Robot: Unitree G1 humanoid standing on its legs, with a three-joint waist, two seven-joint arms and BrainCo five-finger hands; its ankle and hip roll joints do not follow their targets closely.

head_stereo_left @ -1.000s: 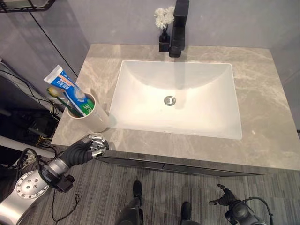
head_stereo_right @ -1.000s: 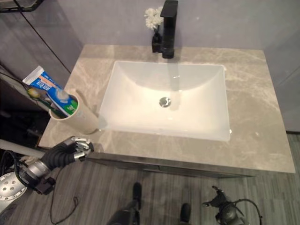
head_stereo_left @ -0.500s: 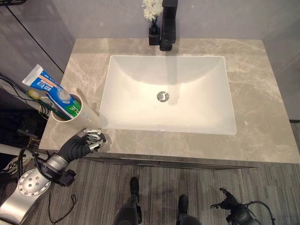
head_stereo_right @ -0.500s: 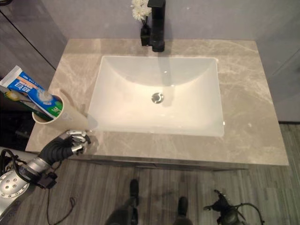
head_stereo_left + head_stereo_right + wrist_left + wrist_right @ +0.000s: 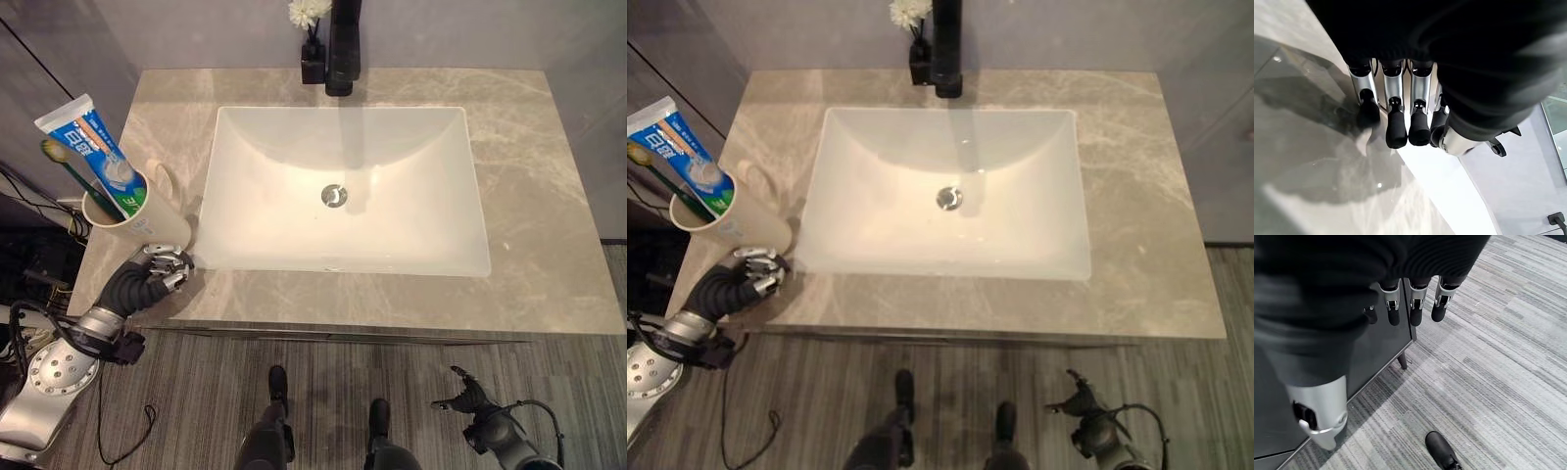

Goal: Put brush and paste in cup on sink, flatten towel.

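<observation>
A beige cup (image 5: 147, 220) stands on the front left corner of the stone countertop (image 5: 529, 225). A blue and white toothpaste tube (image 5: 93, 147) and a green toothbrush (image 5: 64, 162) lean out of it to the left. My left hand (image 5: 155, 274) rests on the counter just in front of the cup's base, fingers (image 5: 1398, 125) curled down with nothing in them. Low at the right, beside the cabinet and above the floor, hangs my right hand (image 5: 462, 394), its fingers (image 5: 1415, 308) relaxed and empty.
The white rectangular basin (image 5: 265, 235) takes up the middle of the counter. A black faucet (image 5: 343, 44) and a small dark vase with a white flower (image 5: 310, 18) stand at the back edge. A dark cabinet front (image 5: 1383, 347) sits below, over grey striped flooring (image 5: 1498, 357).
The camera has shifted, so the whole scene sits further left and higher. My left hand has come from the counter's front edge onto the top, close to the cup.
</observation>
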